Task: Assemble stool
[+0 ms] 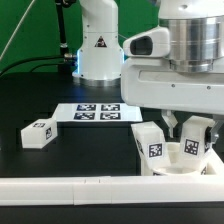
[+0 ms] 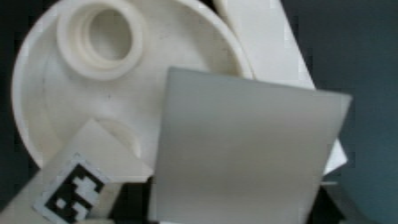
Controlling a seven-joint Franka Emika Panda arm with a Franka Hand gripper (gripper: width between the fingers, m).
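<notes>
**Jaws closed narrow on a leg, at the exterior view's right.**
On the table (image 1: pixel 90 152), one leg (image 1: pixel 37 133) lies alone at the exterior view's left. The marker board (image 1: pixel 98 113) lies flat behind the middle. A second leg (image 1: pixel 152 147) stands in the seat (image 1: pixel 188 166), which sits close to the rail (image 1: pixel 90 187). In the wrist view the held leg (image 2: pixel 240 140) lies across the seat (image 2: pixel 71 95), with a tagged leg (image 2: pixel 80 185) at its edge.
</notes>
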